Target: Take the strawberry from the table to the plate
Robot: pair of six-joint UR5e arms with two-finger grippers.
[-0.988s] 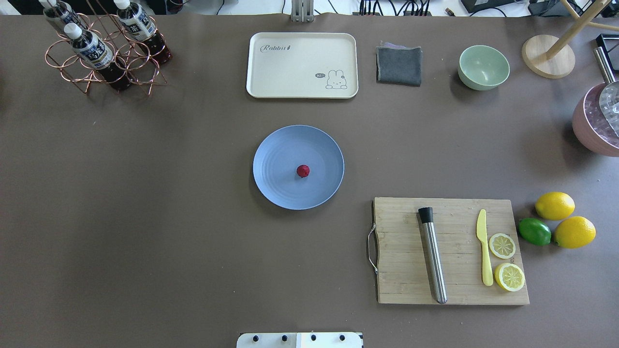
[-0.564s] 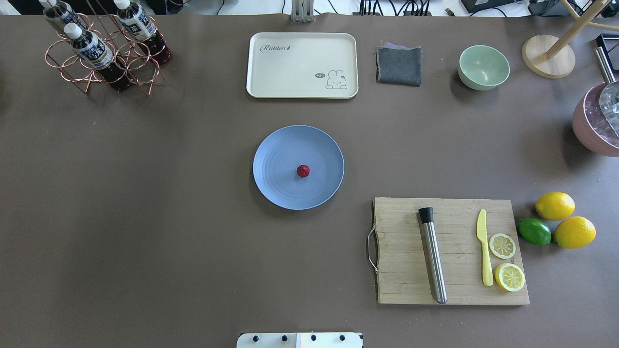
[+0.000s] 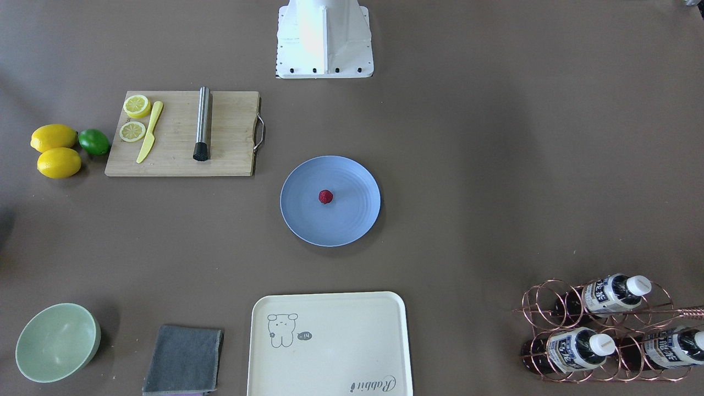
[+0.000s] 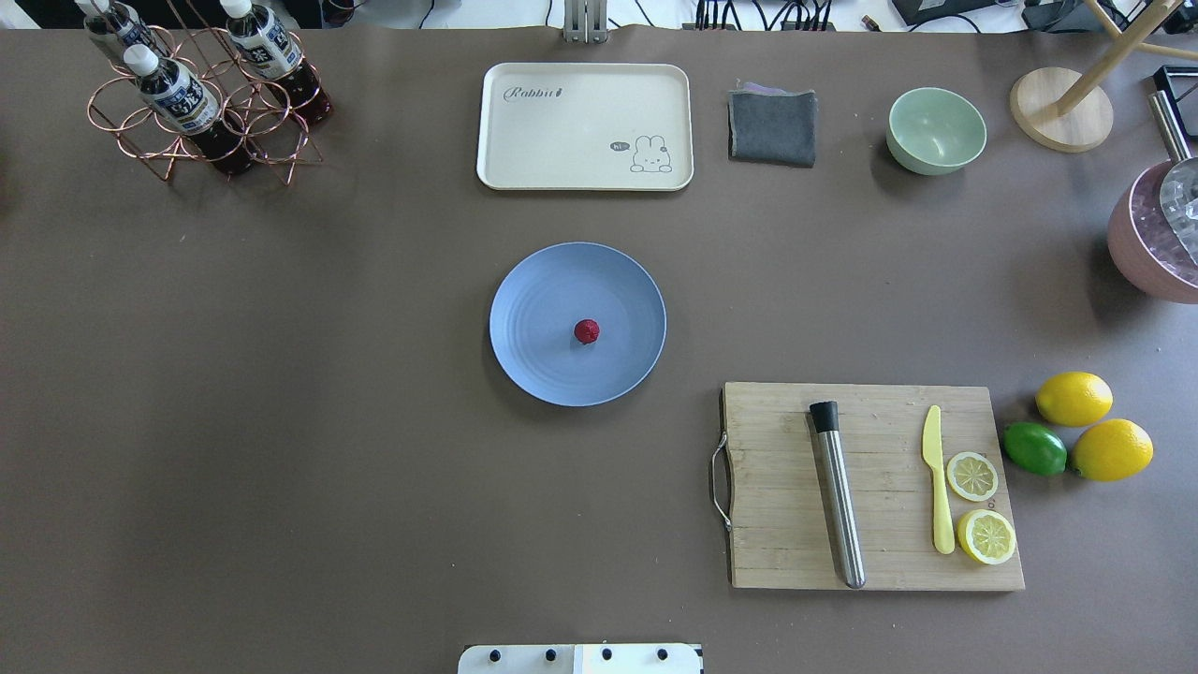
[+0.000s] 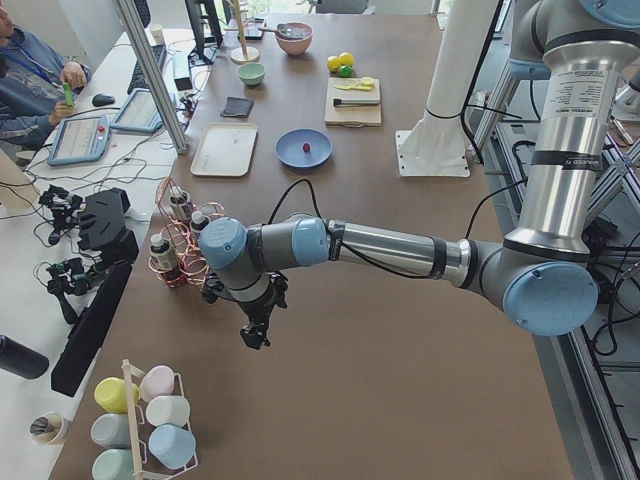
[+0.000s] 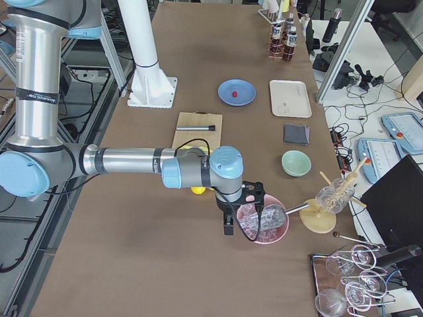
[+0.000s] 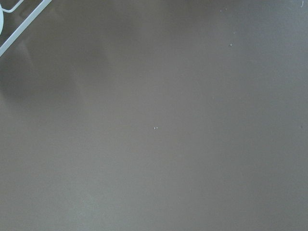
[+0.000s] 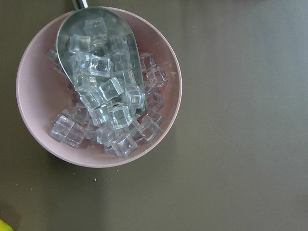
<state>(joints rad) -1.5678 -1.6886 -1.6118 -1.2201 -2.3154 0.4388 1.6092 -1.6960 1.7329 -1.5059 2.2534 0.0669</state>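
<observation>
The small dark red strawberry [image 4: 587, 330] [image 3: 325, 196] lies near the middle of the round periwinkle-blue plate [image 4: 524, 290] [image 3: 352, 223], which sits at the centre of the brown-grey table [image 4: 281, 393]. Neither gripper shows in the overhead or front views. In the exterior left view my left gripper [image 5: 255, 335] hangs over bare table near the bottle rack, far from the plate [image 5: 290, 140]. In the exterior right view my right gripper [image 6: 228, 226] hovers beside the pink ice bowl [image 6: 263, 223]. Both are open.
A cream tray [image 4: 585, 126], grey cloth [image 4: 772, 126] and green bowl [image 4: 936, 131] line the far side. The cutting board [image 4: 777, 524] holds a muddler, knife and lemon slices; lemons [image 4: 1073, 398] and a lime lie beside it. A copper bottle rack [image 4: 197, 103] stands far left.
</observation>
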